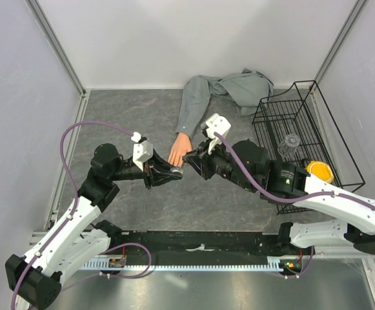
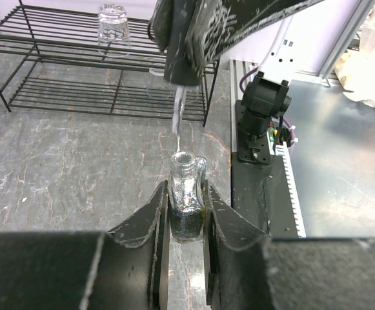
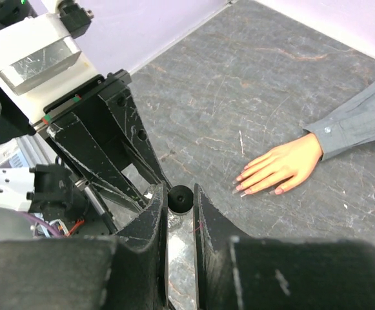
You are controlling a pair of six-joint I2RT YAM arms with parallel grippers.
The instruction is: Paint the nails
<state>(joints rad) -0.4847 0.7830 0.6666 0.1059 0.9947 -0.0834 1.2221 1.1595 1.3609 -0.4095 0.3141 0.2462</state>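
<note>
Right wrist view: right gripper (image 3: 179,199) pinches the brush cap (image 3: 181,196); nails (image 3: 239,186) lie just right of it, mannequin hand (image 3: 281,169) pointing left; left gripper (image 2: 186,216) clamps the bottle (image 2: 185,190).

Pinkish nails (image 3: 239,177) on flat mannequin hand (image 3: 283,166)

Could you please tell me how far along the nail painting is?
Done: the bottle is open, clamped in the left hand. In hand: the right hand holds the brush over the bottle's mouth. Left: the nails of the mannequin hand, lying apart, show no obvious fresh polish.
</note>
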